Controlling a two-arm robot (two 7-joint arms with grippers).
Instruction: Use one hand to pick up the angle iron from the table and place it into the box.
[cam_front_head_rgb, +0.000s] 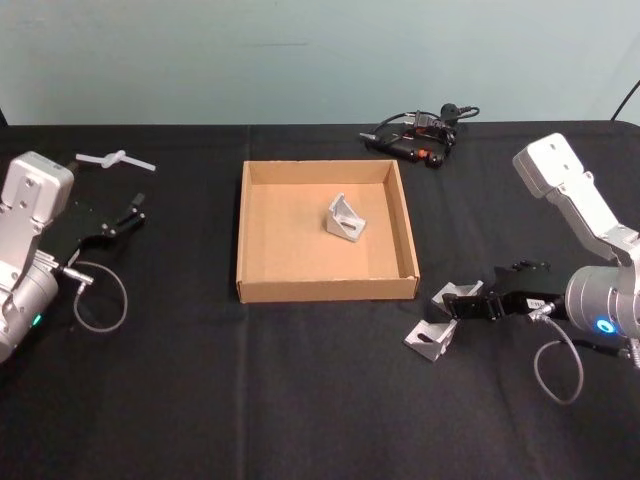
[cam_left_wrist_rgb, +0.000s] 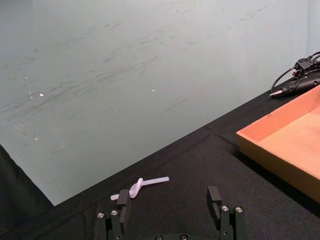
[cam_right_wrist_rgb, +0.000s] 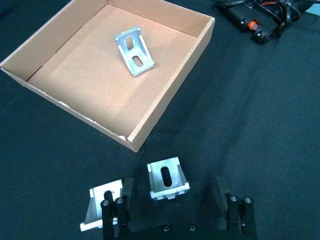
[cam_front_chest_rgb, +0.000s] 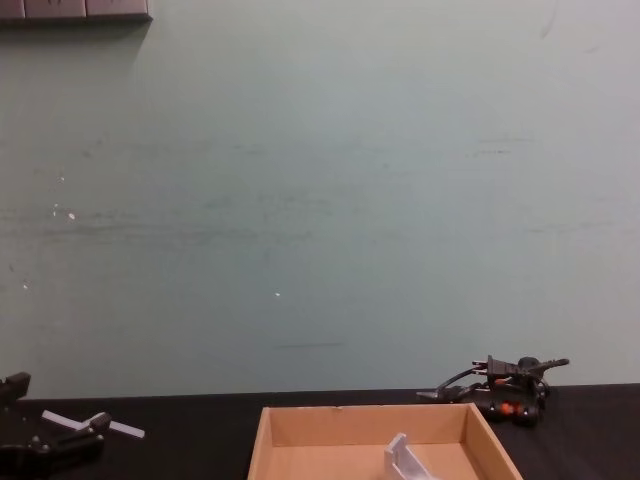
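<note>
Right wrist view shows the right gripper (cam_right_wrist_rgb: 173, 183) low over the table (cam_right_wrist_rgb: 260, 125), fingers spread wide and straddling one angle iron (cam_right_wrist_rgb: 167, 179) without clamping it. A second angle iron (cam_right_wrist_rgb: 102, 204) lies just outside one finger. A third angle iron (cam_right_wrist_rgb: 134, 51) sits inside the box (cam_right_wrist_rgb: 170, 90). The left gripper (cam_left_wrist_rgb: 170, 200) hovers, fingers parted, near a white plastic piece (cam_left_wrist_rgb: 142, 184).

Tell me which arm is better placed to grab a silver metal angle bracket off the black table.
Right: its open black gripper straddles one bracket; the left gripper sits beyond the tan cardboard box.
</note>
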